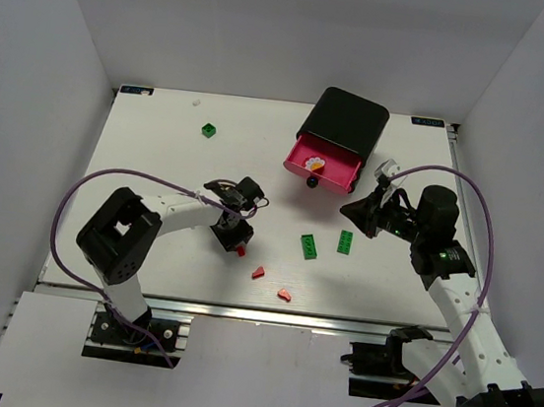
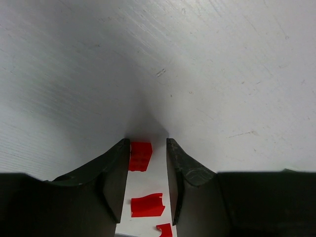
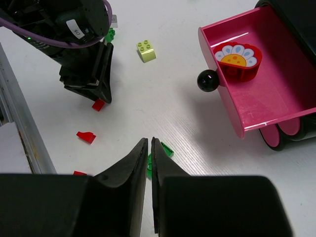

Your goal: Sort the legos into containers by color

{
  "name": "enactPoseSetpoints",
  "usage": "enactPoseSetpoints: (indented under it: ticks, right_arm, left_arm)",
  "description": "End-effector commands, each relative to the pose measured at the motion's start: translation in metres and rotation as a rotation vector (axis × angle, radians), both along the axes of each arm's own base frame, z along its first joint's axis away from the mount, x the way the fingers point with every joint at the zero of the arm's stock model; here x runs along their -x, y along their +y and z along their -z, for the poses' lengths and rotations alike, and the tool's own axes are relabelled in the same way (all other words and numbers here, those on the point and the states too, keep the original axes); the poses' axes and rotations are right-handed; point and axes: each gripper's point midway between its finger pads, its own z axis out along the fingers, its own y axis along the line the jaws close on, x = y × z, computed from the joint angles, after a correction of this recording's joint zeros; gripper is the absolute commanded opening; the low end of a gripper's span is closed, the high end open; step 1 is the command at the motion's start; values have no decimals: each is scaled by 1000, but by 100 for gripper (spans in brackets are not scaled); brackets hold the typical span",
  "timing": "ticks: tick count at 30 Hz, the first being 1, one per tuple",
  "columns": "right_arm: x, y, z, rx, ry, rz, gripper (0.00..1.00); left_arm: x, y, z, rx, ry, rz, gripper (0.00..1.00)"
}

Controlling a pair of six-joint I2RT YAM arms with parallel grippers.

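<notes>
My left gripper (image 2: 148, 143) stands tip-down on the table, open, straddling a small red lego (image 2: 139, 156). The brick touches the left finger; a gap shows at the right finger. Two more red bits (image 2: 147, 205) lie in front of it, to the right. In the top view this gripper (image 1: 238, 243) is left of centre. My right gripper (image 3: 149, 139) is shut on nothing and hangs above a green flat lego (image 3: 168, 149). Two green flat legos (image 1: 308, 247) lie mid-table, a green cube (image 1: 208, 130) lies far left, and a lime-yellow block (image 3: 146, 51) lies near the left arm. The top pink drawer (image 3: 256, 94) of the containers' black cabinet (image 1: 346, 123) is pulled out.
A red piece with a white and yellow flower face (image 3: 238, 59) lies in the pulled-out drawer, behind its black knob (image 3: 207, 80). Loose red bits (image 1: 259, 272) lie near the table's front edge. Purple cables loop beside both arms.
</notes>
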Motion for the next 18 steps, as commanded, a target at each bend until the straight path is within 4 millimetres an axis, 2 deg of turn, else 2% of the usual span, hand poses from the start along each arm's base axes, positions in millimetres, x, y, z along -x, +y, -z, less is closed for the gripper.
enactPoseSetpoints:
  ticks: [1, 9, 14, 18]
  right_arm:
    - [-1, 0, -13, -19, -55, -4, 12]
    - [-2, -1, -12, -19, -50, -1, 12]
    - [-3, -1, -12, -18, -50, 2, 12]
    - [-4, -2, -10, -17, -47, 5, 12]
  left_arm:
    - [13, 12, 20, -55, 64, 18, 46]
    - [22, 13, 10, -83, 88, 132, 47]
    - [21, 17, 12, -103, 105, 197, 47]
    - [25, 15, 23, -133, 158, 234, 46]
